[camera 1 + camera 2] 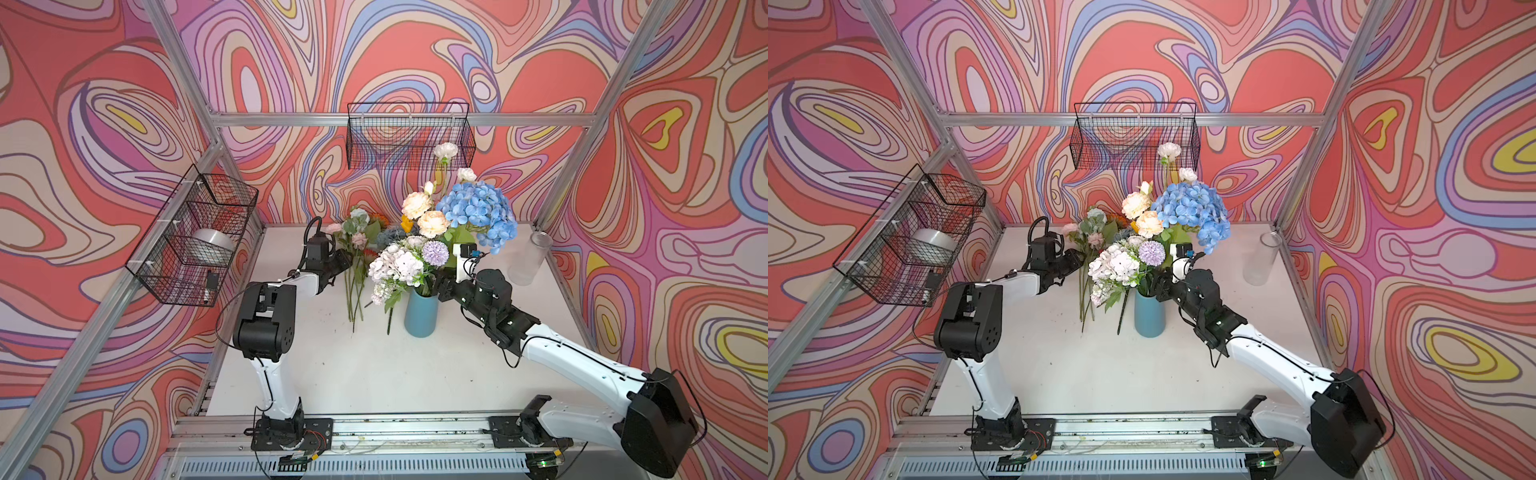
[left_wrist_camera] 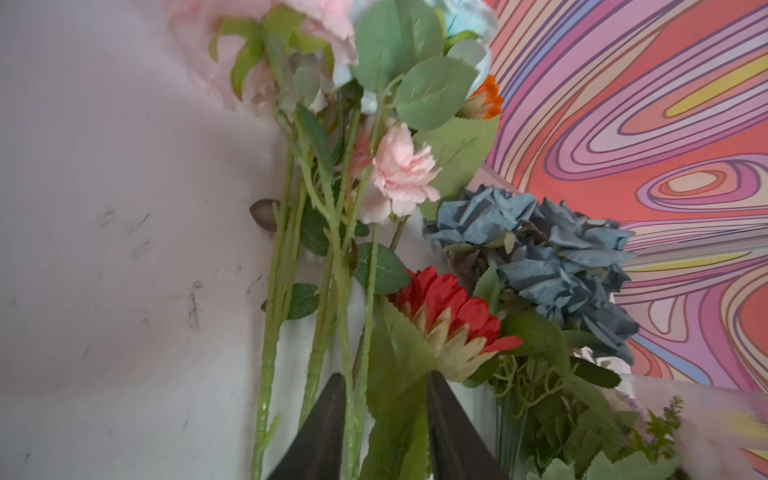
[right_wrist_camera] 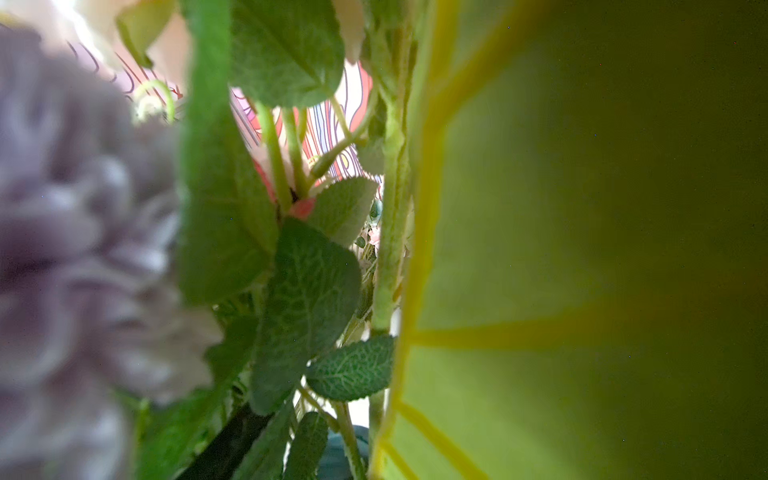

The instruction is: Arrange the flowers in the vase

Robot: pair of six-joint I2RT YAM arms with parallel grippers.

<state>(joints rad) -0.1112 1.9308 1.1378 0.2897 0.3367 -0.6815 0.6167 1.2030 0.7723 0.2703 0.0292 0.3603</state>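
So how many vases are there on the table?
2. A blue vase stands in the middle of the table, full of flowers. A clear glass vase stands empty near the back right corner. The flowers could hide another.

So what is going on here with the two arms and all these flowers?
Two robot arms are filling a blue vase with artificial flowers; it already holds a full bunch. The left tool is down at the loose flowers lying on the table, its fingers apart on either side of green stems and a leaf beside a red sunflower. The right tool is at the vase mouth among the stems; whether it holds anything is hidden by leaves.
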